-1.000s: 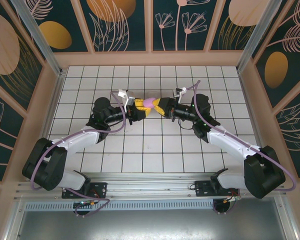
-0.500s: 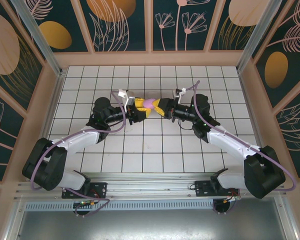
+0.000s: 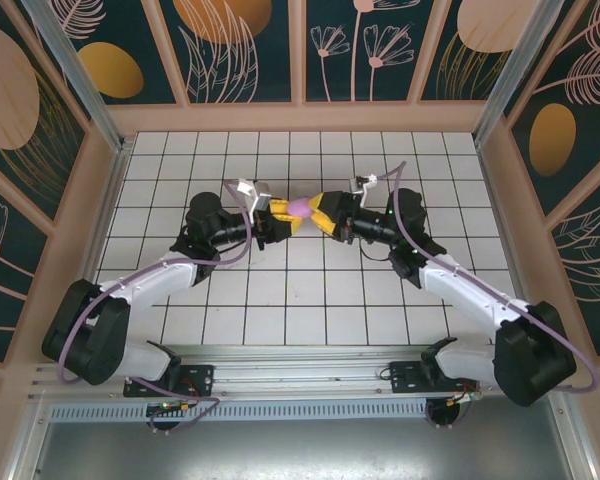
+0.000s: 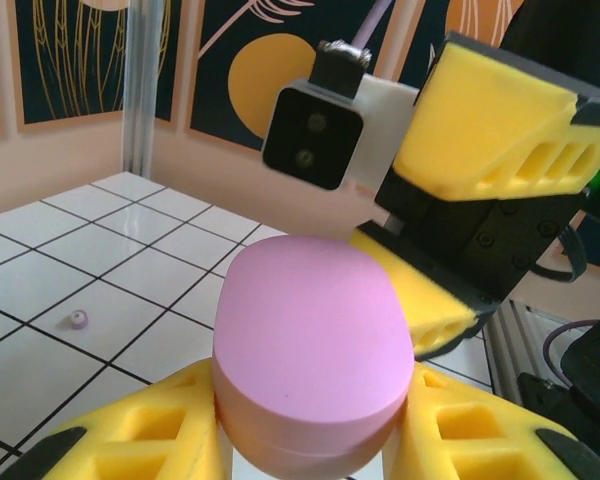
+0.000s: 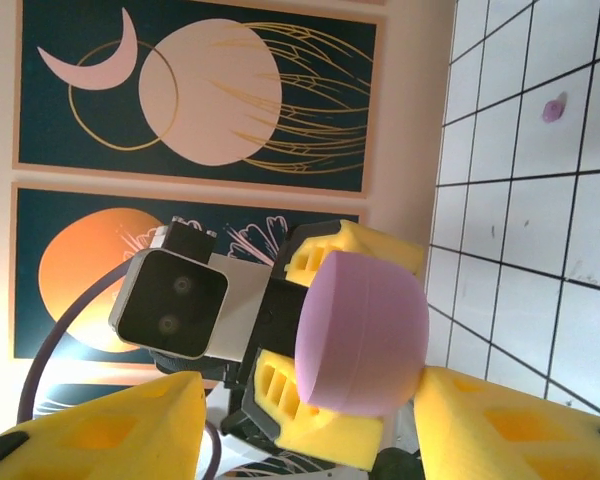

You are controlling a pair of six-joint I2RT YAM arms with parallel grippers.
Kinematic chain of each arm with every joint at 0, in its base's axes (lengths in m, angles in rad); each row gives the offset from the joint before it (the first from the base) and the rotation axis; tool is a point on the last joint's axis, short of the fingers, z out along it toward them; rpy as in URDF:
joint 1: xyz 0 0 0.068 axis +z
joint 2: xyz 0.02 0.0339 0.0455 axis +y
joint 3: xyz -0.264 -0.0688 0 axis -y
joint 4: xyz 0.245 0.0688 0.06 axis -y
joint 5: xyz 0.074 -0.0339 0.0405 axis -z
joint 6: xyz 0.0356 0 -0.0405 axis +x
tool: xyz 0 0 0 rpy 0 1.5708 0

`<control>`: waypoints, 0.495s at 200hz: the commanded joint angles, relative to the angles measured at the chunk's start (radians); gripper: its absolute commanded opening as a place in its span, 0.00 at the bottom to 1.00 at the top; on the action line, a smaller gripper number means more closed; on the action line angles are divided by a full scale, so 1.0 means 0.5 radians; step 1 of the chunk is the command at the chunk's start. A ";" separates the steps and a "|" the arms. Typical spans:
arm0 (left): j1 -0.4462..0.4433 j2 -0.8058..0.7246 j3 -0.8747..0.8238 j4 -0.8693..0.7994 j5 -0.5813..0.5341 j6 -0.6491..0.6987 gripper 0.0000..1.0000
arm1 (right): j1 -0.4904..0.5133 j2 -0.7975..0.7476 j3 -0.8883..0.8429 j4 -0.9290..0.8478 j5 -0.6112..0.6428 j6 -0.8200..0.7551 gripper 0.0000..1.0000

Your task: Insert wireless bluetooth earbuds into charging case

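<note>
Above the table's (image 3: 310,300) middle, the left jaws clench a purple oval piece (image 4: 315,350).
The right jaws stand released either side of it; whether it is the charging case I cannot tell. Letting go seems in hand: the right must back away.

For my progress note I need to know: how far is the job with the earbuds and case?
Done: the purple case is up off the table and looks shut. In hand: the left gripper clamps it, while the right gripper stands open around its other end. Left: opening it and seating the earbuds.
</note>
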 commanded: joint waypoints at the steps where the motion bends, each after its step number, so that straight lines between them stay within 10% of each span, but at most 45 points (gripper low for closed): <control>1: -0.006 -0.141 0.062 -0.267 -0.010 0.127 0.26 | -0.061 -0.248 0.176 -0.367 0.174 -0.437 0.60; 51: -0.004 -0.341 0.121 -0.757 0.041 0.242 0.26 | 0.116 -0.397 0.586 -1.321 0.482 -1.726 0.60; 99: -0.005 -0.478 0.138 -0.994 0.126 0.296 0.25 | 0.394 -0.240 0.718 -1.616 0.519 -2.241 0.61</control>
